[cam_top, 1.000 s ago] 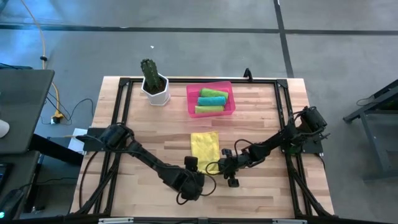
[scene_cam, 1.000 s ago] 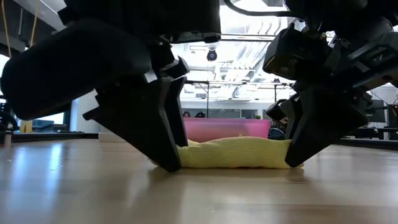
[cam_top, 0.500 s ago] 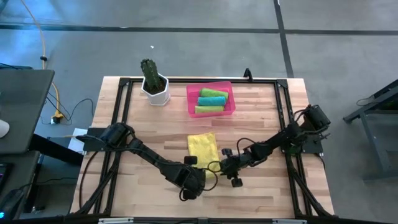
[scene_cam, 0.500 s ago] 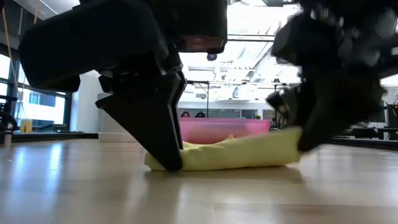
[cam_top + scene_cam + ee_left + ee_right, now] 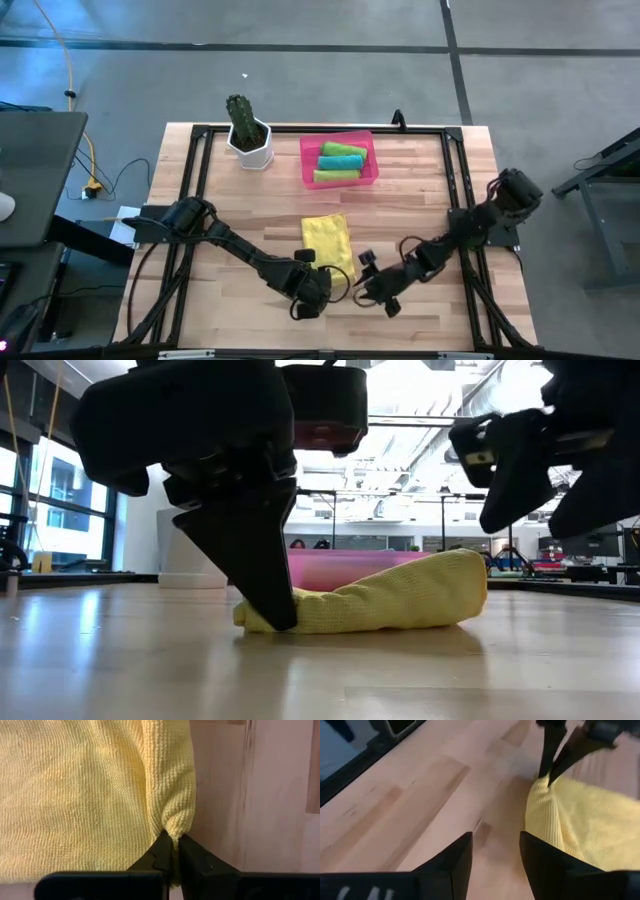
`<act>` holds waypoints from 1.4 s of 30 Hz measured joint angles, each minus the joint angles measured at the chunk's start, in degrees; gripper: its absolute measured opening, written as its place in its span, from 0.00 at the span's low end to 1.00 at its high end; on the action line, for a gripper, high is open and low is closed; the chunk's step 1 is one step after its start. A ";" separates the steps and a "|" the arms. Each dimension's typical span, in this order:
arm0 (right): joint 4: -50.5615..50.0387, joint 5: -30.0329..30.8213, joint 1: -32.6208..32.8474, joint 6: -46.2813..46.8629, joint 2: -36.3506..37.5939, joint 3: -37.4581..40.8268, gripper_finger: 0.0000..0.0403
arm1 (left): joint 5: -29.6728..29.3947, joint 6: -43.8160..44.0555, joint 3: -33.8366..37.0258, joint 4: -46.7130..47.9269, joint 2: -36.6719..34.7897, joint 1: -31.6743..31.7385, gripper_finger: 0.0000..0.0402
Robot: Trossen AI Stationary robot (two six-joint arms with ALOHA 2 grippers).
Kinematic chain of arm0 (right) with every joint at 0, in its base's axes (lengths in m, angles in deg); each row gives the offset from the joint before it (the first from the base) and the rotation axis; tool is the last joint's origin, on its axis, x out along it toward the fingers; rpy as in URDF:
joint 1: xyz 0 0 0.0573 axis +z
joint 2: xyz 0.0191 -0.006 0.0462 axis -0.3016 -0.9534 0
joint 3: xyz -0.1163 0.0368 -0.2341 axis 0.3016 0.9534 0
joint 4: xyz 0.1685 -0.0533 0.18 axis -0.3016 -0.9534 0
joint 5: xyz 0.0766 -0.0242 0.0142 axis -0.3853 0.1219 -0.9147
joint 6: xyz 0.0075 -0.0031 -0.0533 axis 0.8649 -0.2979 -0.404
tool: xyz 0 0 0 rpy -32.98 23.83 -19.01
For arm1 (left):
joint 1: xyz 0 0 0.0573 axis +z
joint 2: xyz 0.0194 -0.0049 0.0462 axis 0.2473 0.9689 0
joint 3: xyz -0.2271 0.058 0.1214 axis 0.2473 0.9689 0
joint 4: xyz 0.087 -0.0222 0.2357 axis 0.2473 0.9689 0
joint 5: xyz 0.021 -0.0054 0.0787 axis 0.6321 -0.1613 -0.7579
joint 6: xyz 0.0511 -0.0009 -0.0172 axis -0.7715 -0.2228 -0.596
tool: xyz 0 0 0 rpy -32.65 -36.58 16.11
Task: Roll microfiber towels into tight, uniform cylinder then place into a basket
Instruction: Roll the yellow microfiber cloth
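One yellow towel (image 5: 329, 243) lies mid-table, long axis running toward the basket (image 5: 339, 160); my left gripper (image 5: 172, 851) pinches its near corner, my right gripper (image 5: 495, 851) is released just beside it.

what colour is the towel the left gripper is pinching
Yellow towel, pinched by the left gripper; clearest in the left wrist view.

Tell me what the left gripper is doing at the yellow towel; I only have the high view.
Observer: The left gripper is shut on a corner of the yellow towel.
Operator: Report the right gripper.
Observer: The right gripper is open over the bare table, beside the towel, holding nothing.
Operator: Check the roll.
Observer: From the low view, it is a loose, lumpy fold, not a tight cylinder.
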 joint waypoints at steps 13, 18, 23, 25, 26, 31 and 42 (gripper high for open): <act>7.14 16.99 2.24 -4.96 -8.61 -0.07 0.33 | 1.92 0.79 0.04 -3.28 0.00 0.26 0.02; 7.66 18.19 2.27 -7.26 -8.61 -0.08 0.33 | 1.92 0.76 0.07 -3.26 0.00 0.26 0.02; 6.83 18.10 1.53 -7.48 -8.61 -0.09 0.33 | 1.87 0.51 0.07 -3.23 0.00 0.26 0.02; 6.70 18.13 1.06 -7.48 -8.61 -0.09 0.33 | 1.81 0.40 0.07 -3.23 0.00 0.26 0.02; 6.43 18.10 0.73 -7.46 -8.61 -0.11 0.33 | 1.79 0.38 0.07 -3.23 0.00 0.26 0.02; 3.92 15.92 -1.00 -6.27 -8.61 -0.13 0.33 | 1.73 0.37 0.07 -3.40 0.00 0.22 0.02; 1.11 7.03 -2.19 3.58 -8.55 -0.24 0.33 | 1.53 0.34 0.09 -3.56 0.00 0.20 0.02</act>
